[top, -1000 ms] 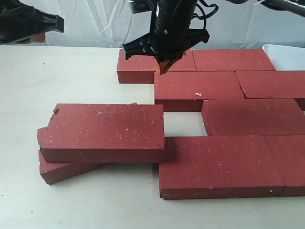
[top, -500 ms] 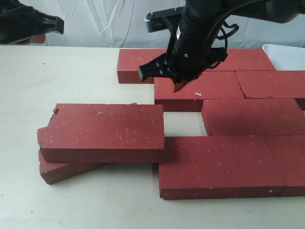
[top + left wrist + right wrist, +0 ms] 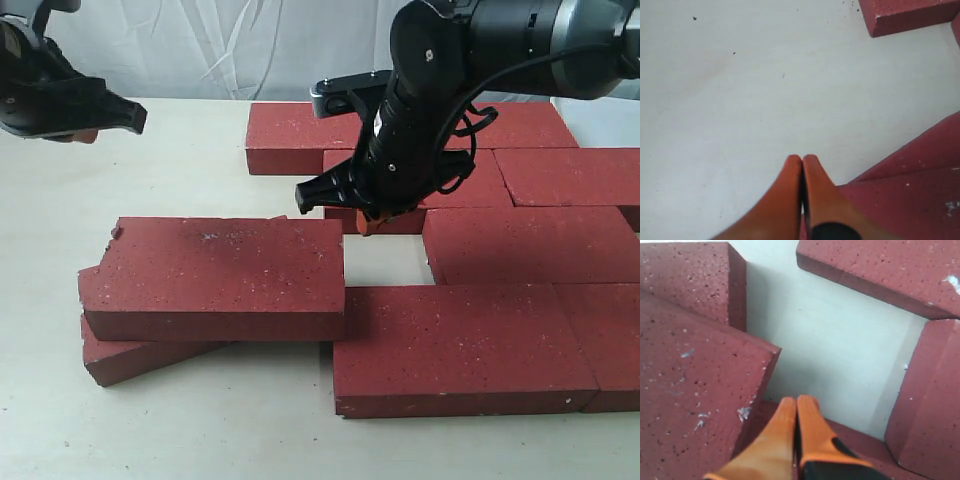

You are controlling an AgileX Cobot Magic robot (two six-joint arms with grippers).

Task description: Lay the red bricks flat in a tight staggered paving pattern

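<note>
Paving mostly laid, one gap (image 3: 385, 262) open.
Right gripper (image 3: 372, 222) and left gripper (image 3: 802, 161) pinched closed, empty; two stacked bricks (image 3: 215, 265) unplaced.

l arm (image 3: 50, 95) blk | r arm (image 3: 430, 90) blk, cables, grey link | gripper tips (image 3: 810, 430) orange

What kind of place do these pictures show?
Probably an indoor robot test bench: the red bricks lie on a pale tabletop, a white cloth hangs behind, and a black robot arm reaches over them.
</note>
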